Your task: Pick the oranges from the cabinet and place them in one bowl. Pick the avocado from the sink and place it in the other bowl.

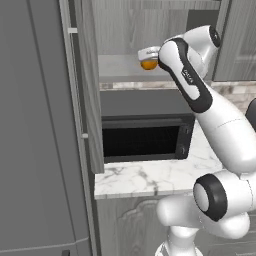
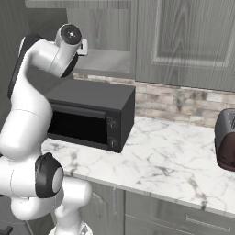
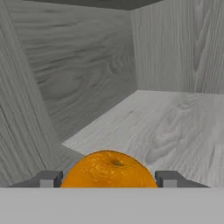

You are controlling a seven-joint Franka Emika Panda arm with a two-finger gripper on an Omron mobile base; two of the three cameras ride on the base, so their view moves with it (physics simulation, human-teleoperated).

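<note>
Item: cabinet (image 1: 92, 90), grey wood-grain, door swung open and standing edge-on to the left of the gripper in the left base view. Its interior shelf runs beneath and beyond the hand; in the hand view the grained back wall and side wall rise ahead of the fingers.

Item: gripper (image 3: 108, 179), reached into the cabinet opening at shelf height. The two dark fingertips (image 3: 49, 178) stand one on each side of the fruit, pressed against its flanks; the jaws are clamped on it.

Item: orange (image 3: 108, 169), bright, round, seated directly between the fingertips, its stem dimple turned upward toward the camera. In the left base view the same orange (image 1: 148, 64) shows just under the pale hand, above the shelf.

Item: microwave (image 1: 145, 127), black, on the marble counter (image 2: 170, 156), below the gripper.

Item: toaster (image 2: 226, 146), dark, on the counter well apart to the right of the gripper and far below it.
</note>
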